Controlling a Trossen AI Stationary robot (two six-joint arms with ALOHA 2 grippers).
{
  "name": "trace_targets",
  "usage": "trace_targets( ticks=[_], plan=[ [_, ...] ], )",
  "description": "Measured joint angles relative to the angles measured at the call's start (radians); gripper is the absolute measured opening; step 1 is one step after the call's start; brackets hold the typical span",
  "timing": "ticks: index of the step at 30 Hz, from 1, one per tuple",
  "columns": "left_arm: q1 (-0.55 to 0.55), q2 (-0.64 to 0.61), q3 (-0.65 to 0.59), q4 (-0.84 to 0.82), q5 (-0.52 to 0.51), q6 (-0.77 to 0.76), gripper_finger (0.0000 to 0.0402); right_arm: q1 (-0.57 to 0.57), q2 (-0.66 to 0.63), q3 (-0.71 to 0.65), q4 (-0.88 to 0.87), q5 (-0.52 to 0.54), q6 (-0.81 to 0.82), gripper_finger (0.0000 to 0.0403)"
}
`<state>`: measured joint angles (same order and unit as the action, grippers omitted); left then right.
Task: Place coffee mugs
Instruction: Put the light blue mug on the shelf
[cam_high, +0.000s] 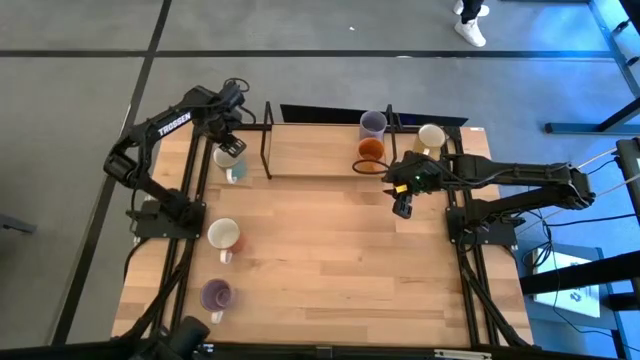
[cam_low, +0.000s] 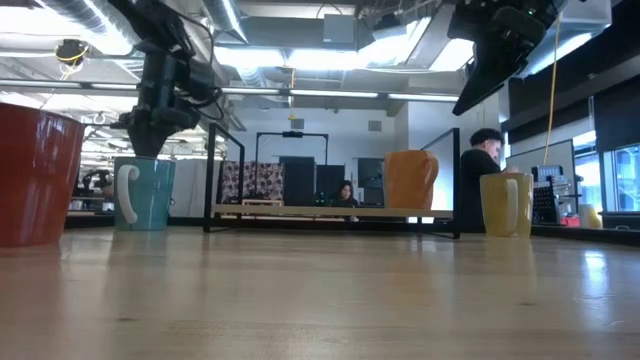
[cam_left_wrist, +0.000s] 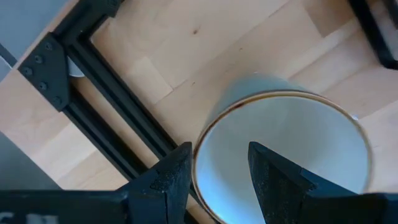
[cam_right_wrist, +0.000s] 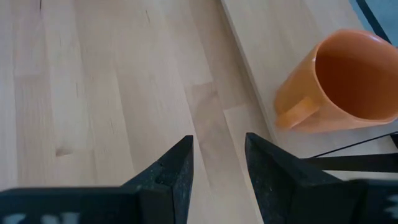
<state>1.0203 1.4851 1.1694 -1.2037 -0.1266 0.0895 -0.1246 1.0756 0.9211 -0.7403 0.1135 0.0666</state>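
My left gripper (cam_high: 232, 148) is open at the table's far left, pointing down over a teal mug with a white inside (cam_high: 231, 166). In the left wrist view one finger (cam_left_wrist: 171, 177) stands just outside the mug's rim (cam_left_wrist: 205, 134) and the other (cam_left_wrist: 270, 177) stands inside it. The mug stands upright on its base (cam_low: 145, 195). My right gripper (cam_high: 402, 207) is open and hangs above bare table, on the near side of the orange mug (cam_right_wrist: 339, 81). The orange mug (cam_high: 371, 150) and the lavender mug (cam_high: 373, 123) stand on the raised shelf, with a cream mug (cam_high: 431, 137) at its right end.
A black-framed wooden shelf (cam_high: 320, 150) runs along the far edge. A white mug with a red outside (cam_high: 224, 236) and a dark purple mug (cam_high: 216, 295) stand along the table's left side. Black rails (cam_high: 195, 200) border both sides. People are in the room beyond.
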Motion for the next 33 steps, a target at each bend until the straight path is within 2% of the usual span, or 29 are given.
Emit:
trace_targets(
  ticks=[11,16,24,29,33],
  plan=[
    [0.000,0.087,0.000,0.021,-0.016,0.053,0.0147,0.000,0.000,0.000,0.004,0.000,-0.025,0.0133],
    [0.001,0.107,0.000,0.023,-0.026,0.090,0.0115,0.000,0.000,0.000,0.006,0.000,-0.026,0.0133],
    [-0.002,0.106,0.003,0.031,-0.015,0.115,0.0022,0.000,0.000,0.000,0.006,0.008,-0.047,0.0133],
    [-0.015,0.082,0.001,0.021,-0.022,0.120,0.0022,0.000,0.000,0.000,0.006,0.008,-0.048,0.0133],
    [-0.047,0.039,0.046,-0.066,-0.095,0.081,0.0021,0.000,0.000,0.000,0.006,0.008,-0.048,0.0133]
  ],
)
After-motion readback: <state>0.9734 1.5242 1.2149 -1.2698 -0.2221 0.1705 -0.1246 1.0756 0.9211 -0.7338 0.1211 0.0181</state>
